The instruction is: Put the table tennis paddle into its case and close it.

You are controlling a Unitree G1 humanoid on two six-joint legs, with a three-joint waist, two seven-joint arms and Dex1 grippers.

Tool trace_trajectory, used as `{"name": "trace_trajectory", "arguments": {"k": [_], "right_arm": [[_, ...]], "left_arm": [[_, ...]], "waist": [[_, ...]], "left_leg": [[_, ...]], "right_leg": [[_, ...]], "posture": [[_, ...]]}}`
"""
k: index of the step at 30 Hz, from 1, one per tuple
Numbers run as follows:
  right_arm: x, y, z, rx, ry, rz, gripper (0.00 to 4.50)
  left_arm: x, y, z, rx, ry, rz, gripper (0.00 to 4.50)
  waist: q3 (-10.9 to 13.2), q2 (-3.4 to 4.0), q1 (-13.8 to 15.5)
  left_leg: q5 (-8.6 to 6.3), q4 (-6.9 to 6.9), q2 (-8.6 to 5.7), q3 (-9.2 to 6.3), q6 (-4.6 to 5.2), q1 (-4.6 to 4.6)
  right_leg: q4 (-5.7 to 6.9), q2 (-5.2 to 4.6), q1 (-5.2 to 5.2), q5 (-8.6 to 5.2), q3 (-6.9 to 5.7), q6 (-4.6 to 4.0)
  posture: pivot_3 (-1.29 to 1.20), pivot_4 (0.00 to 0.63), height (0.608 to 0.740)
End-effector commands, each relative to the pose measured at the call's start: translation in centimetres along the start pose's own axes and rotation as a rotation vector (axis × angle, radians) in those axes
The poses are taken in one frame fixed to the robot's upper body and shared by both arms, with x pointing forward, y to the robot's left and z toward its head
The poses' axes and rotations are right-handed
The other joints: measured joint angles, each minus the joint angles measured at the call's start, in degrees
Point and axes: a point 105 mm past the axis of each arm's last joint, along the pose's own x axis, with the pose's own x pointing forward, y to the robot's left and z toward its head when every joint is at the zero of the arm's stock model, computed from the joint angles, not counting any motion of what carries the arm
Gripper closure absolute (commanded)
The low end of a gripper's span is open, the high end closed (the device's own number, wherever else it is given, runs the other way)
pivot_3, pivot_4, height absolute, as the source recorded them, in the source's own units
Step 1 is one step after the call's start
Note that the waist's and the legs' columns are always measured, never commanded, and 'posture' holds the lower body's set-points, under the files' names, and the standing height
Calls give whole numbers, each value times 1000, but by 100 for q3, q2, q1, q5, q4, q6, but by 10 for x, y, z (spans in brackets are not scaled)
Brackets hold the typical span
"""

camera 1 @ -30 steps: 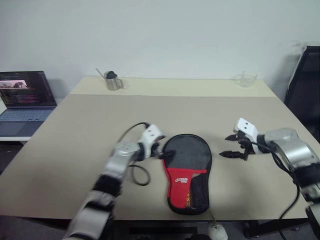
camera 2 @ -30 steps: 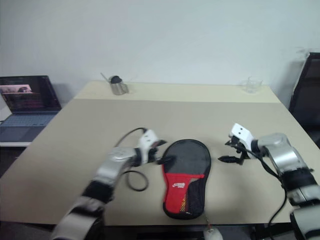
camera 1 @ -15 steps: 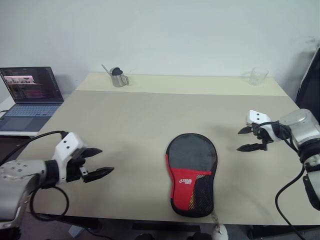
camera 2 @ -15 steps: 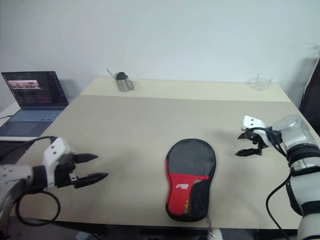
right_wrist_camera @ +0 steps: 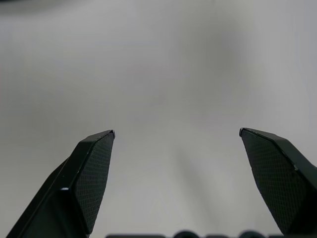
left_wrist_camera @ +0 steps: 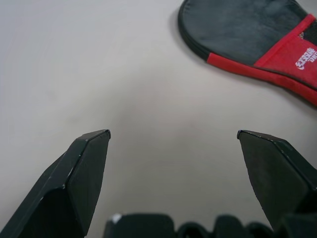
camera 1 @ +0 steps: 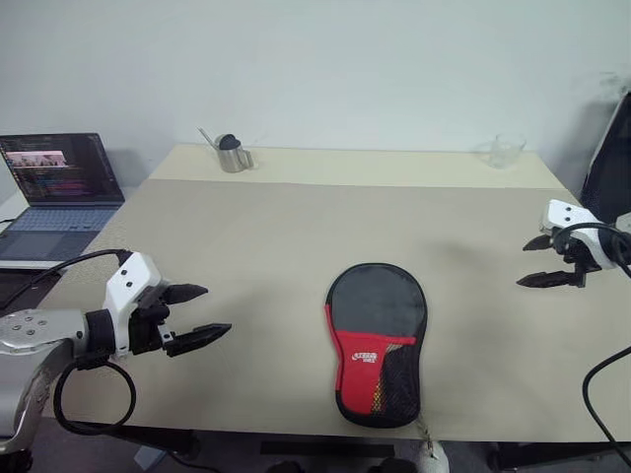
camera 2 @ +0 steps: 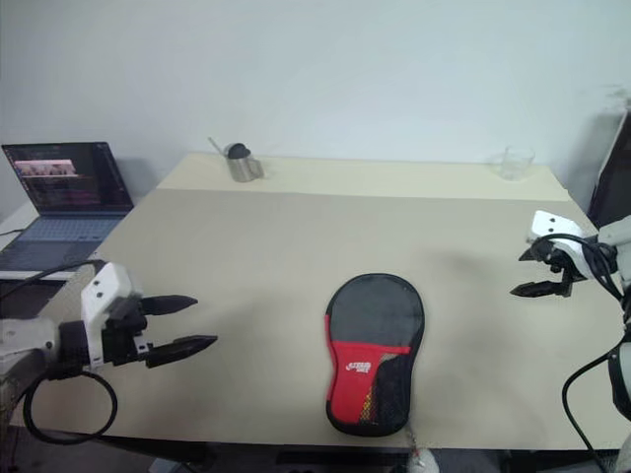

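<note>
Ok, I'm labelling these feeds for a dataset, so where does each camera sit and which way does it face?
Left eye view: on the head, looking forward and down over the table; shows the case, both arms, the open left hand and the open right hand.
Right eye view: beside it, same scene, same arms.
Left wrist view: on the left wrist, looking along its two fingers at the table and the case's edge.
Right wrist view: on the right wrist, along its fingers, at bare table.
The case shows in both eye views and the left wrist view.
</note>
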Motion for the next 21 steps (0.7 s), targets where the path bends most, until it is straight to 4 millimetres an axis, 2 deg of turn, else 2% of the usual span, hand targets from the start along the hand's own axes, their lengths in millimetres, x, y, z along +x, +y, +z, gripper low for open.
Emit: {"name": "trace_trajectory", "arguments": {"k": [1,4,8,21], "right_arm": [[-14,1,7,-27,-21,3,51],[-13,-1,9,-30,-40,-20,51],[-7,0,14,-37,-76,-37,51],[12,26,30,-59,-151,38,51]], "left_arm": [[1,8,9,39,-16,7,0],[1,8,14,55,-21,1,0],[-10,16,20,62,-30,37,0],[-26,26,8,62,69,71,0]], "waist": [[1,1,-7],[1,2,-16],[1,2,-15],[2,3,4]], "left_leg": [[0,0,0,1,0,2],[1,4,0,4,0,5],[1,4,1,6,0,5],[1,11,0,4,-1,5]], "right_leg": [[4,0,0,0,1,0],[10,2,0,0,4,0],[10,2,-1,0,5,0],[27,-2,-2,0,5,1]], "posture": [[0,150,740],[0,150,740],[0,150,740],[0,150,740]]}}
